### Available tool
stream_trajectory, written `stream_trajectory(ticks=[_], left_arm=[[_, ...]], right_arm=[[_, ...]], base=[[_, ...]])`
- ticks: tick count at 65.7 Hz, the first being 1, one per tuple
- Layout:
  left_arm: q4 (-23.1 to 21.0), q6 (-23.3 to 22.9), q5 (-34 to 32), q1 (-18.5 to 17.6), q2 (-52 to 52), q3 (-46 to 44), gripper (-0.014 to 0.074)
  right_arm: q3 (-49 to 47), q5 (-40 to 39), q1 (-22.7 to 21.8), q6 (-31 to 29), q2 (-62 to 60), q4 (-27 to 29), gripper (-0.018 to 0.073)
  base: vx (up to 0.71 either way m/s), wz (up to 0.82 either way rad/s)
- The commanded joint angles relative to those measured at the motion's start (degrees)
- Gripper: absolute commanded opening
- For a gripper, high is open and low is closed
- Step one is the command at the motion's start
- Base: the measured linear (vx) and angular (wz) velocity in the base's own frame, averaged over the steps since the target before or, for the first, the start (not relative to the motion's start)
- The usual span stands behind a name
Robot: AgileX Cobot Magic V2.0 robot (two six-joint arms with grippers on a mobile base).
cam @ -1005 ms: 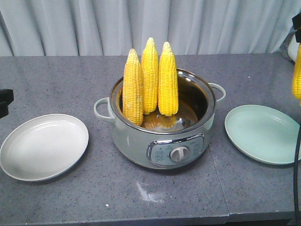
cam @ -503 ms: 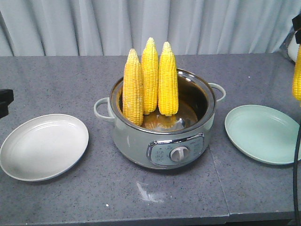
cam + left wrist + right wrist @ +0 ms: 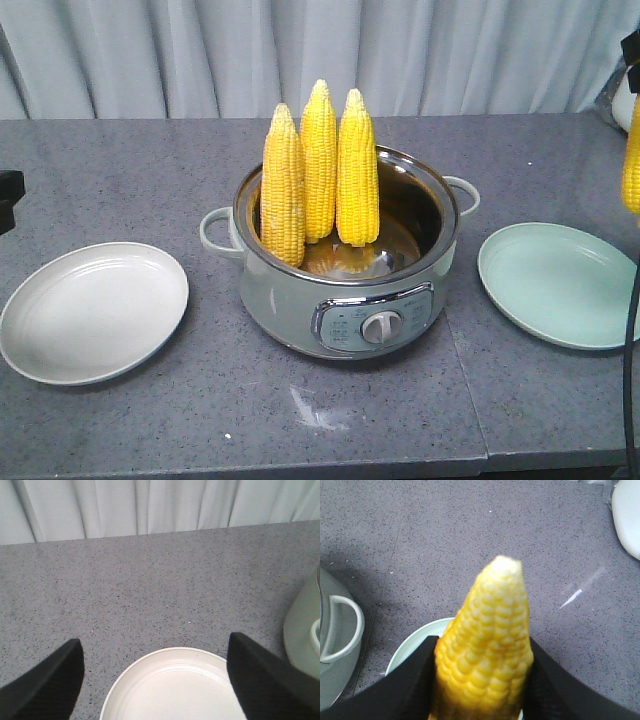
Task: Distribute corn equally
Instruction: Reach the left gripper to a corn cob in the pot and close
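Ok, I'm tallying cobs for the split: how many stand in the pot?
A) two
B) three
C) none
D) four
B: three cobs stand upright in the pot; the fourth cob is held in the right claw.

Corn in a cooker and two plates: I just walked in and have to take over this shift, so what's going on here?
The robot's right hand is shut on one cob, held upright above the green plate. Three more cobs stand in the cooker. The left hand hangs open over the white plate, holding nothing. Neither plate has corn on it yet.
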Motion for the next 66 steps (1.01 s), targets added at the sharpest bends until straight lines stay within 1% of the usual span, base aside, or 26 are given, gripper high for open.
stream_trajectory(ticks=[1,6,10,13,18,23,27,39,42,45,52,60,66], left_arm=[[-0.79,-0.34,-4.48,0.15,-0.56,-2.13,0.0576],[-1.22,-1.07,-4.48,0.15,-0.56,-2.13,0.0576],[-3.32,-2.35,-5.21,0.15,-0.56,-2.18,0.0576],[-4.77,-2.14,-5.73,0.08,-0.52,-2.77,0.0576],[-4.81,-1.32,-3.17,-0.49,0.33,-5.77,0.0576],[-5.02,0.59,1.01,-2.15,2.13,-11.81,0.0576],[-6.09,1.71,4.33,-4.11,4.27,-17.20,0.0576],[-13.59,7.64,11.79,-9.18,13.92,-33.69,0.0576],[-14.95,8.84,13.84,-10.31,17.30,-37.91,0.0576],[-15.40,9.14,15.55,-11.40,20.29,-41.18,0.0576],[-15.28,10.36,18.01,-13.86,26.34,-46.23,0.0576],[-15.28,15.40,18.91,-17.05,32.99,-49.36,0.0576],[-15.28,15.68,19.07,-18.99,36.69,-50.79,0.0576]], right_arm=[[-1.75,-3.08,-0.26,0.02,-2.33,-0.11,0.0253],[-1.75,-3.08,-0.26,0.02,-2.33,-0.11,0.0253],[-1.75,-3.08,-0.26,0.02,-2.33,-0.11,0.0253],[-1.75,-3.08,-0.26,0.02,-2.33,-0.11,0.0253],[-1.75,-3.08,-0.26,0.02,-2.33,-0.11,0.0253],[-1.75,-3.08,-0.26,-0.02,-2.33,-0.11,0.0253],[-1.75,-3.08,-0.26,-0.07,-2.33,-0.11,0.0253],[-1.75,-3.08,-0.26,-0.07,-2.33,-0.11,0.0253],[-1.75,-3.03,-0.26,-0.06,-2.33,-0.11,0.0253],[-1.75,-3.03,-0.26,-0.06,-2.33,-0.11,0.0253],[-1.75,-3.03,-0.26,-0.06,-2.33,-0.11,0.0253],[-1.75,-3.03,-0.26,-0.06,-2.33,-0.11,0.0253],[-1.75,-3.03,-0.26,-0.06,-2.33,-0.11,0.0253]], base=[[0.00,0.00],[0.00,0.00],[0.00,0.00],[0.00,0.00],[0.00,0.00],[0.00,0.00],[0.00,0.00],[0.00,0.00],[0.00,0.00],[0.00,0.00],[0.00,0.00],[0.00,0.00],[0.00,0.00]])
